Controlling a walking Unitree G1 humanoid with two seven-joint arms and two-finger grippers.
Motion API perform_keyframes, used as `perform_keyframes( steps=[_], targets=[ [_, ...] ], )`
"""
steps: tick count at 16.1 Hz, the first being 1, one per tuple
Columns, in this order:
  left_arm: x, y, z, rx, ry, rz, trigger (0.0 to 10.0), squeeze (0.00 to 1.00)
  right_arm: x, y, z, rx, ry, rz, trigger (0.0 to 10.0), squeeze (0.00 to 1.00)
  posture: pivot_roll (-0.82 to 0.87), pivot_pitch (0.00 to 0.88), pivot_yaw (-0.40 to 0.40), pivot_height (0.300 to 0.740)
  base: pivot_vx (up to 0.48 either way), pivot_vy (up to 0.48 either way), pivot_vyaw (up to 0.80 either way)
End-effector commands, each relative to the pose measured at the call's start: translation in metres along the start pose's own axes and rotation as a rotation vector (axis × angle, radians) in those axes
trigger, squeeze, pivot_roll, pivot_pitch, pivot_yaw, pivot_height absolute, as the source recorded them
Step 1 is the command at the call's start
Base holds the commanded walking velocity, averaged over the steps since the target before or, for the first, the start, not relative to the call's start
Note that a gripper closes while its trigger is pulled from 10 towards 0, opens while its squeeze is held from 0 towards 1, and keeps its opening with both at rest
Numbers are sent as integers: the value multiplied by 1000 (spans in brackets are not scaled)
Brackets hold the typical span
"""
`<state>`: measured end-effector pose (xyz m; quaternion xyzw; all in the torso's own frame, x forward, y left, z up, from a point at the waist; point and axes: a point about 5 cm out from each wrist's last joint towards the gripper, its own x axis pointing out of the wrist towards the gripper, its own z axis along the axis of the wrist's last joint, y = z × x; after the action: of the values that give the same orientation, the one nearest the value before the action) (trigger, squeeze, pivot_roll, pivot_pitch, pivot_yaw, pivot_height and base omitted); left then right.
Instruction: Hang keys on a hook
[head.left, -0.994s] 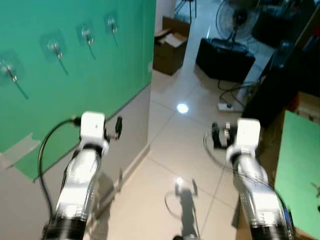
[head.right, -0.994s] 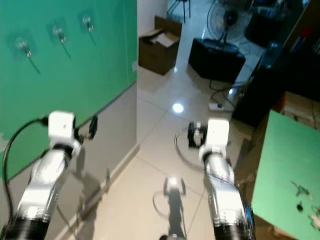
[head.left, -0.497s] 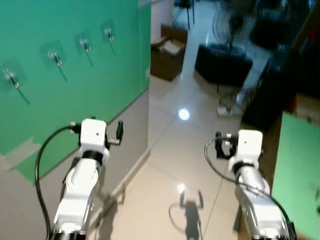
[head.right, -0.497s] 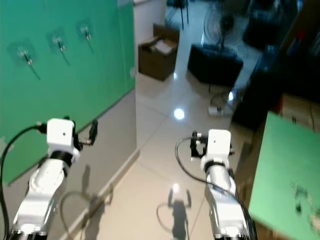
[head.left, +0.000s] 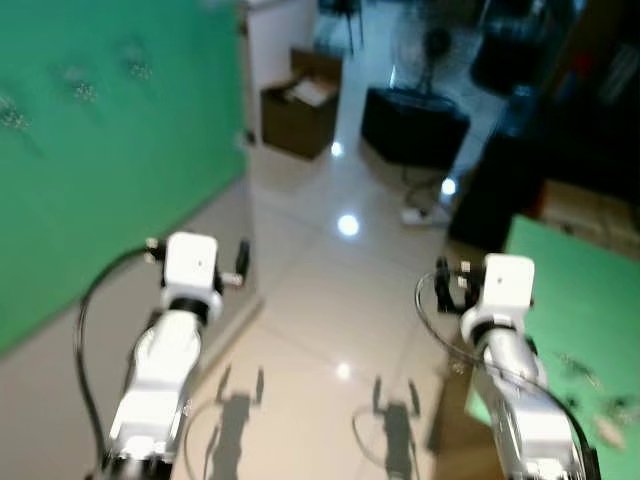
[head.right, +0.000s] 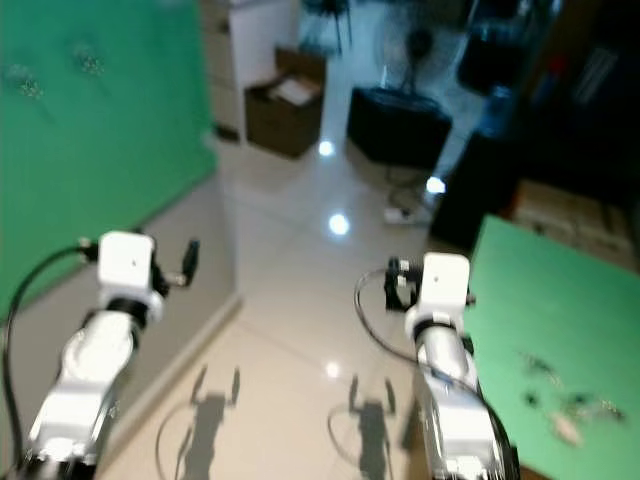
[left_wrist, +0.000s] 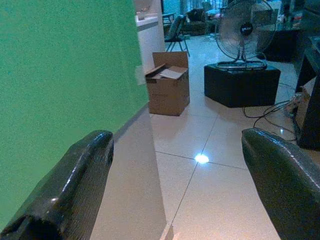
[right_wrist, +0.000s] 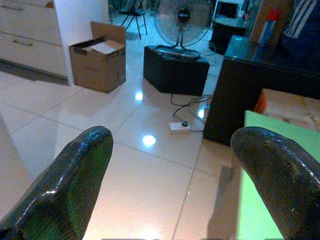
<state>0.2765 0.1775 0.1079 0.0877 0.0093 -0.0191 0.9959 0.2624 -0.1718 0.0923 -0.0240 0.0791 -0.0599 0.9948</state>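
OK, no readable writing anywhere. My left claw and right claw both spread, empty, over floor tiles. Blurry keys on green desk.

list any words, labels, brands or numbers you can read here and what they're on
None can be read.
Fan: a pale mark on its dark hub, too small to read.
Cardboard box: no print can be made out.
Spray can on the dark cabinet: label too blurred to read.
Head views: blurred; hooks on the green wall and keys on the green table carry no legible marks.
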Motion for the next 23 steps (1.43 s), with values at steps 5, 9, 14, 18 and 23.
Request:
perform_keyframes(
  steps=[5,9,14,18,23],
  targets=[
    [4,-3,-4,5,38,-1,10000,0,-3,-11,-3,-7,42,-40,10000,0,-67,0,-19,740,0,-18,0],
    [8,-1,-5,28,46,9,10000,0,-7,-15,-5,7,47,-59,10000,0,-71,0,-13,740,0,410,-431],
    [13,-9,0,40,25,-22,10000,0,-8,-18,-4,13,47,-81,10000,0,-79,0,3,740,0,336,-719],
    [14,-18,5,48,2,-42,10000,0,-3,-16,0,-14,40,-72,10000,0,-74,0,1,740,0,-360,-180],
    [12,-18,7,24,-24,-18,10000,0,0,-19,3,5,34,-80,10000,0,-71,0,-15,740,0,0,0]
  ],
)
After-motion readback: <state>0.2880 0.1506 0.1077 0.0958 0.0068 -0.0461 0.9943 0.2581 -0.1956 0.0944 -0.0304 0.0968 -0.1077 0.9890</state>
